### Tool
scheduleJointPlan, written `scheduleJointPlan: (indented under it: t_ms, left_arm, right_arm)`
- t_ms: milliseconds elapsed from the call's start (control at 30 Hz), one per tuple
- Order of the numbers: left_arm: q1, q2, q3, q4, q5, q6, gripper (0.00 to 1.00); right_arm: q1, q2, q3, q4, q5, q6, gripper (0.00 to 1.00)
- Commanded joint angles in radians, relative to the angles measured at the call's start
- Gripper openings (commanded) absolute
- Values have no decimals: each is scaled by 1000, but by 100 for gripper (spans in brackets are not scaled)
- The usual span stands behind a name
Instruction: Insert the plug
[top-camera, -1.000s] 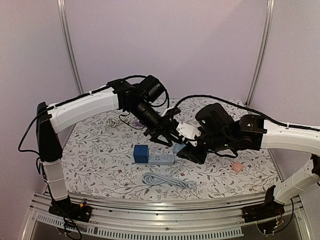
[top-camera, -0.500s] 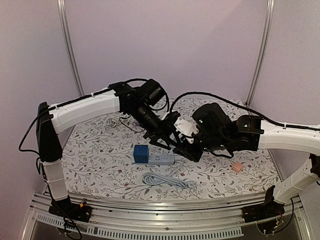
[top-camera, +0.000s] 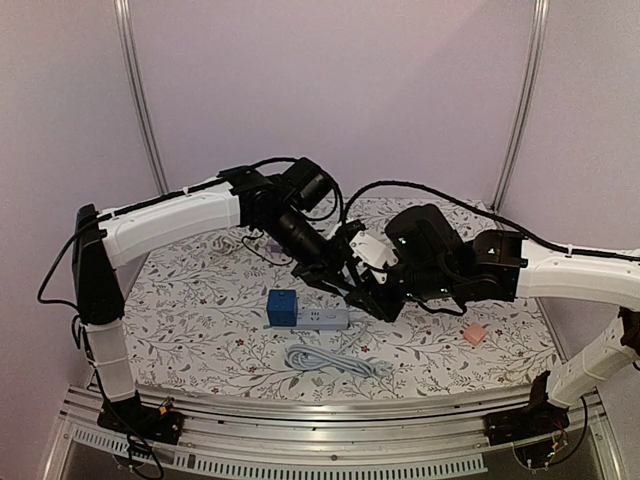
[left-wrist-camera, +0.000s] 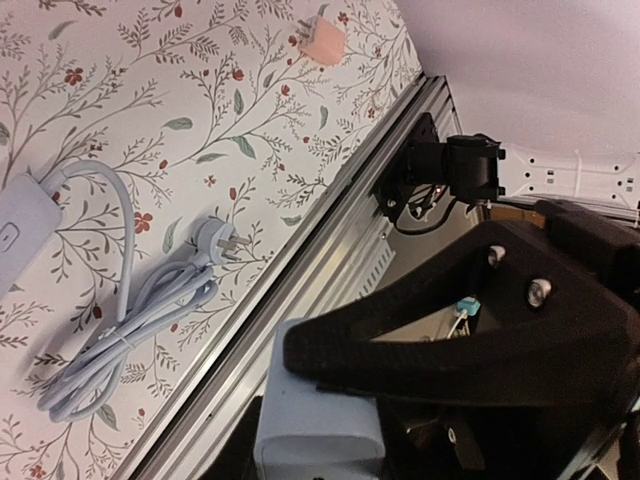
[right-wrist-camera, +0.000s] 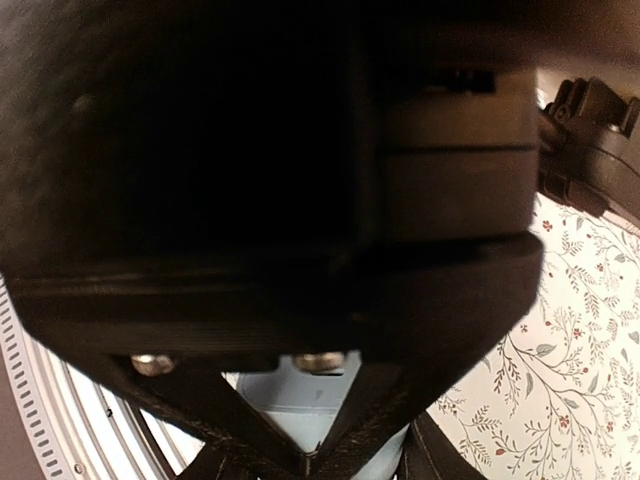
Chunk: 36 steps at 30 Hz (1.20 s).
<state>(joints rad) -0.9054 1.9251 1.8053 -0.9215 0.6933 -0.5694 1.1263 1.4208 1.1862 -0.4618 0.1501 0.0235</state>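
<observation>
Plug (left-wrist-camera: 315, 435): one pale blue-grey block, raised off the table (top-camera: 190, 320) at the point where the two grippers meet, above and just right of the power strip (top-camera: 328, 319). Right gripper (top-camera: 370, 298): clamped on the plug; the left wrist view shows one black finger (left-wrist-camera: 340, 355) lying across the top of the block. Left gripper (top-camera: 340, 280): pressed close against the plug from the opposite side, and clenched on it. The right wrist view is almost filled by the dark body of the left arm, with only a strip of the plug visible below it. Items on the table: one power strip lying flat; one blue cube adapter (top-camera: 282, 306) seated on its left end; one grey cable (top-camera: 335, 361) coiled just in front of the strip, ending in one pronged connector (left-wrist-camera: 215, 245); one pink adapter (top-camera: 474, 334) well apart to the right.
</observation>
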Motion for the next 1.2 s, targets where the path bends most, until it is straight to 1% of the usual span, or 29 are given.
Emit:
scheduleJointPlan:
  t_ms: [0, 67, 100, 200, 233, 300, 333, 367, 400, 433, 600, 667, 700, 733, 833, 867, 1167]
  left_arm:
    - [-4, -13, -9, 10, -24, -22, 24]
    - [-4, -13, -9, 10, -28, -23, 23]
    - [-5, -14, -8, 13, -29, -23, 20]
    - [-4, -17, -8, 18, -32, -23, 1]
    - [-4, -17, -8, 19, -34, -24, 0]
    - [-4, -18, -9, 19, -40, -24, 0]
    - [-4, -21, -10, 19, -46, -25, 0]
    - [-4, -23, -11, 19, -52, -26, 0]
    - [-4, -27, -12, 19, -58, -24, 0]
    - [-4, -30, -11, 20, -64, -21, 0]
    - [-6, -49, -17, 26, -101, -6, 0]
    - [-6, -62, -22, 34, -123, 0, 0]
    - [-6, -66, -23, 37, -133, 3, 0]
    - [-6, -71, -23, 41, -142, 6, 0]
    - [-6, -78, -25, 47, -154, 8, 0]
    - [-6, -78, -26, 48, -156, 9, 0]
    - [-7, -104, -40, 62, -195, 20, 0]
  right_arm:
    - [11, -1, 10, 30, 6, 4, 0]
    - [11, -1, 11, 30, 5, 6, 0]
    - [11, -2, 10, 29, 5, 9, 0]
    - [12, -2, 10, 24, 4, 16, 1]
    - [11, -2, 13, 21, 7, 21, 2]
    - [10, -1, 18, 13, 16, 36, 13]
    - [12, 2, 24, 1, 23, 43, 26]
    - [12, 6, 29, -8, 38, 49, 35]
    - [11, 7, 32, -16, 53, 58, 43]
    - [10, 7, 35, -21, 71, 64, 46]
    - [11, -5, 33, -36, 120, 72, 53]
    - [11, -12, 32, -43, 130, 73, 58]
    - [11, -15, 31, -45, 134, 74, 63]
    - [11, -18, 30, -46, 134, 76, 73]
    - [11, -28, 30, -50, 128, 81, 95]
    - [11, -30, 30, -50, 128, 82, 98]
    - [11, -59, 24, -69, 127, 92, 99]
